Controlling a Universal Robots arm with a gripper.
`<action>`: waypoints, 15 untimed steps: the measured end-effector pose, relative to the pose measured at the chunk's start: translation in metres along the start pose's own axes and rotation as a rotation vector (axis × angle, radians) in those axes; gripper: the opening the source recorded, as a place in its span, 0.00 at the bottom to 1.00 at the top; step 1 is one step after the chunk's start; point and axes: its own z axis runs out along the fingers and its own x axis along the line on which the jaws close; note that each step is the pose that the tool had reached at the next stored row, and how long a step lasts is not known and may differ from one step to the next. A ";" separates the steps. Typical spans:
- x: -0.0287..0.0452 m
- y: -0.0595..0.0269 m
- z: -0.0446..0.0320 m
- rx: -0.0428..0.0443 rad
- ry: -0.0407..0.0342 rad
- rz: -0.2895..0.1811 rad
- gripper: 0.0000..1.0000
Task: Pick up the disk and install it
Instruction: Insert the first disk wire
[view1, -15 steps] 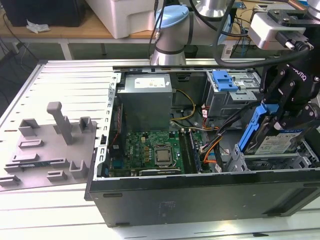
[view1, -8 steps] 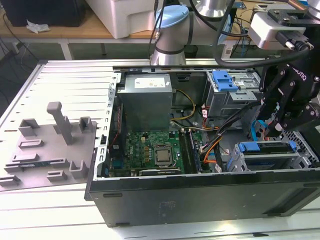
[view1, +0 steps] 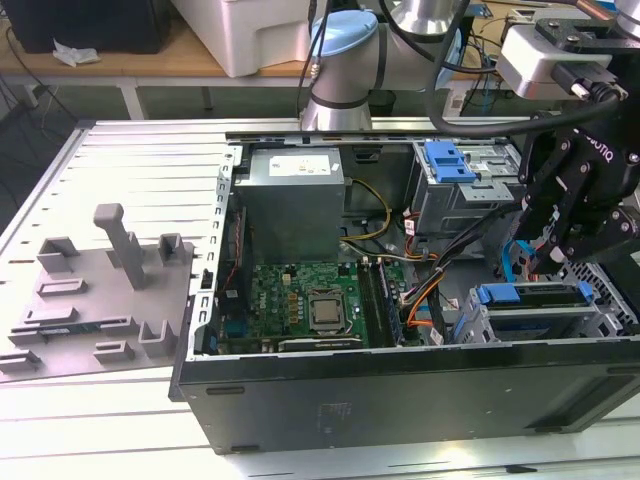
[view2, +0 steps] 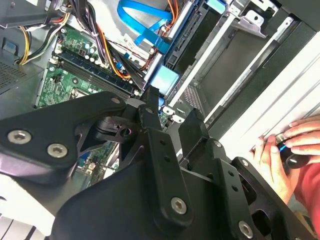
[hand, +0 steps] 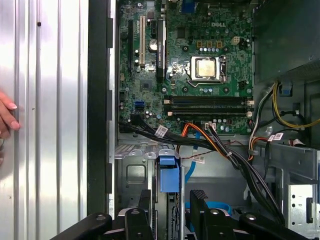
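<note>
The computer case (view1: 400, 390) lies open on its side on the slatted metal table (view1: 140, 150), so the room above its inside is free. The disk (hand: 168, 175) is inside the case, at the end far from the power supply (view1: 295, 200). It stands on its narrow edge in a slot of the metal drive cage (hand: 131, 172). Its blue carrier edge comes up to the open top of the cage. The cage walls are close on both sides of the disk, so there is little room sideways.

The gripper (hand: 170, 197) hangs over this corner of the case, directly above the disk. Its jaws are apart and hold nothing. In the first wrist view one finger (hand: 145, 201) is on each side of the blue edge, with a small gap to it.

A bundle of black and orange cables (hand: 225, 152) crosses inside the case between the motherboard (hand: 190, 65) and the cage, passing near the fingers. Outside the case, beyond its long black wall, a person's hand (view2: 277, 150) is over the table, apart from the gripper.
</note>
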 end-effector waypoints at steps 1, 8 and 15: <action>0.0000 0.0000 0.0000 0.0000 0.0000 0.000 0.44; -0.0002 0.0000 0.0001 0.0000 0.0000 0.000 0.44; -0.0134 -0.0155 0.0017 0.0001 0.0002 0.017 0.44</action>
